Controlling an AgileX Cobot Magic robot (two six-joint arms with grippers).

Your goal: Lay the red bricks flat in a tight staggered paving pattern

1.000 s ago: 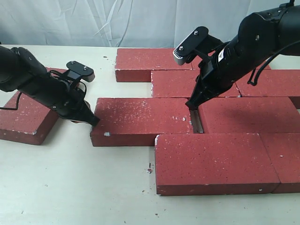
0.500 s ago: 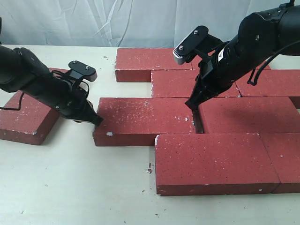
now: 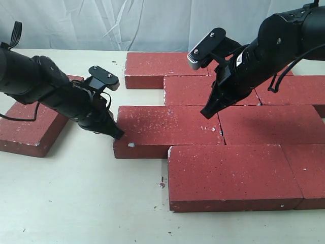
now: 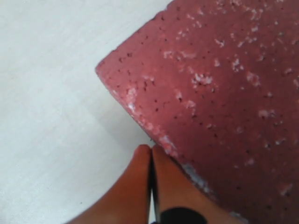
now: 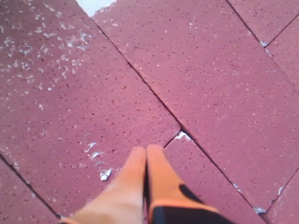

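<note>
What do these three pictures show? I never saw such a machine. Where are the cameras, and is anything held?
This robot has two black arms, each ending in a gripper. The wide picture comes from a camera off the arms; the two close ones from cameras on the wrists. Red bricks lie flat on the table in staggered rows; one lone brick lies apart. The left gripper is shut, its tip against a middle brick's end. The right gripper is shut near a joint. Nothing is held.
</note>
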